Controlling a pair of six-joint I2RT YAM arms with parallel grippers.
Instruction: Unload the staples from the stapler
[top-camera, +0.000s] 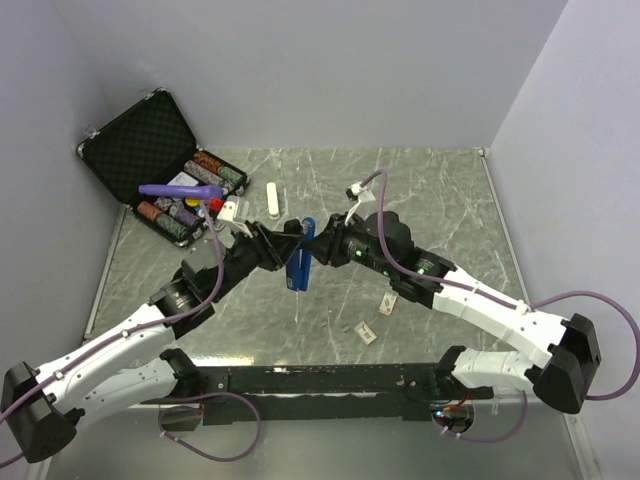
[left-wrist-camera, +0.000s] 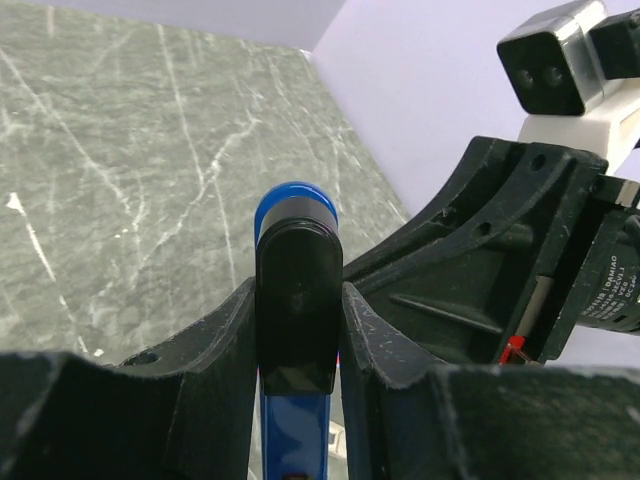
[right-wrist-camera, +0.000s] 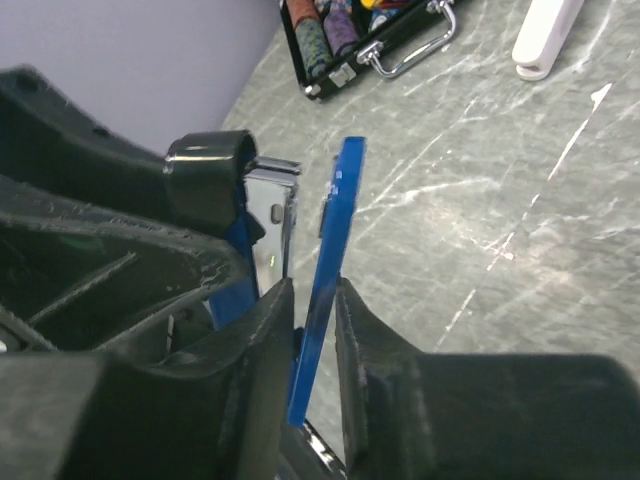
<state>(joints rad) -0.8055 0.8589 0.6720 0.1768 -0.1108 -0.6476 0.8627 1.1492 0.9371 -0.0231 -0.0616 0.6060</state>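
Left fingers (left-wrist-camera: 200, 370) clamped on stapler (top-camera: 300, 262) black end, lifted over table (top-camera: 440, 200) centre. Right fingers (right-wrist-camera: 400, 400) narrow around raised blue lid (right-wrist-camera: 335, 220); pinching or loose, cannot tell. Probably light, stiff, slick plastic; grip body sides, lid edge.

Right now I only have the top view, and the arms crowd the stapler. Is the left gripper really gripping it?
Observer: Yes. In the left wrist view the left gripper clamps both sides of the stapler's black end.
Operator: Is it opened up?
Observer: The right wrist view shows its blue lid standing apart from the metal rail.
Operator: And the right gripper?
Observer: The right gripper has a finger on each side of that lid. I cannot tell whether they pinch it.
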